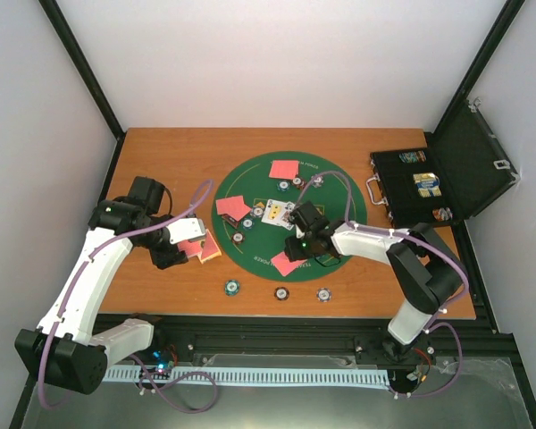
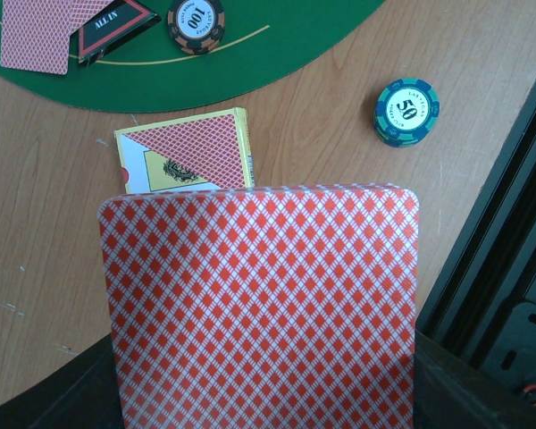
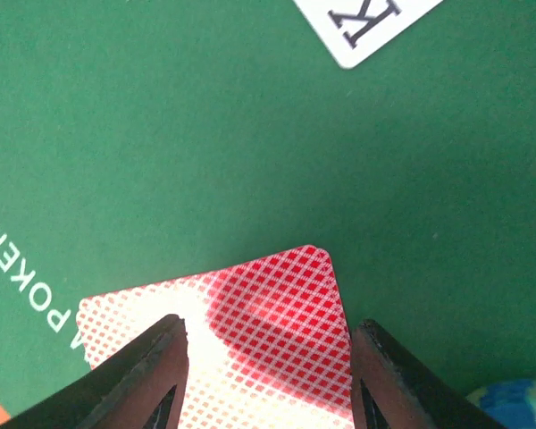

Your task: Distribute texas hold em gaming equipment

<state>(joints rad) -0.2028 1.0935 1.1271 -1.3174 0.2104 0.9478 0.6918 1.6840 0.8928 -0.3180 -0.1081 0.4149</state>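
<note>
My left gripper [image 1: 193, 243] is shut on pink-red-backed playing cards [image 2: 259, 304]. They fill the lower left wrist view between the fingers. It hangs over the wood just left of the green mat [image 1: 339, 201], above a yellow card box [image 2: 186, 152]. My right gripper [image 3: 268, 375] is open low over the mat's near part. Its fingers [image 3: 152, 375] stand on either side of a face-down card [image 3: 277, 304] lying flat on the felt. More face-down cards [image 1: 284, 168] and face-up cards [image 1: 272, 213] lie on the mat, among them a king [image 3: 366, 22]. Poker chips [image 1: 233, 287] sit along the near wood.
The black hinged case [image 1: 429, 183] stands open at the right. A 50 chip [image 2: 406, 112] lies on the wood right of the card box. A 100 chip [image 2: 196, 22] and a black triangular ALL IN marker [image 2: 116, 27] rest on the mat's left part. A black rail [image 1: 277, 340] runs along the near edge.
</note>
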